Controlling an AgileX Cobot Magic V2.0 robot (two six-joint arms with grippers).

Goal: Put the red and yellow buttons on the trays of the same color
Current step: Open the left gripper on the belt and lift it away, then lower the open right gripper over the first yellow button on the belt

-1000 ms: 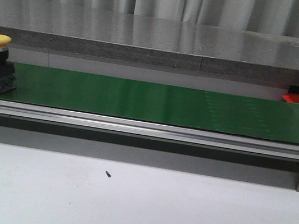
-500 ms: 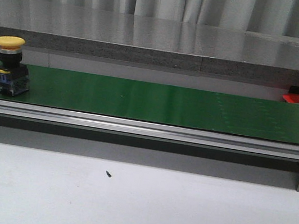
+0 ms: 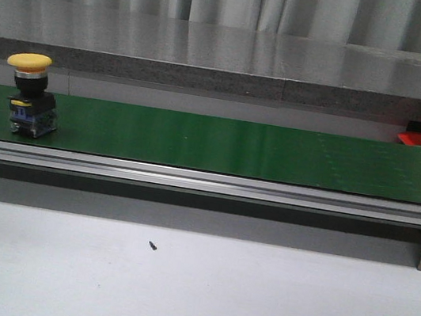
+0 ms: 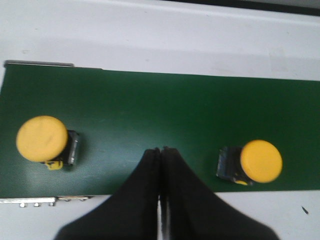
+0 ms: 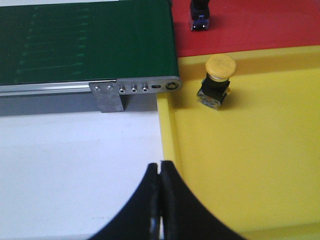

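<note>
Yellow button (image 3: 30, 94) upright near the green belt's (image 3: 236, 148) left end, another (image 5: 216, 81) on the yellow tray (image 5: 260, 160) beside the red tray (image 5: 260, 30) — left gripper (image 4: 160, 151) and right gripper (image 5: 160, 165) both closed, empty.

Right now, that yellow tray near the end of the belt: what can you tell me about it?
The yellow tray shows only in the right wrist view. It looks like smooth, bright yellow plastic, flat with a low raised rim. It lies beside the end of the green belt, alongside a red tray. One yellow button stands upright in it near that border. The right arm's black fingers, pressed together, hang over its rim without touching it.
</note>
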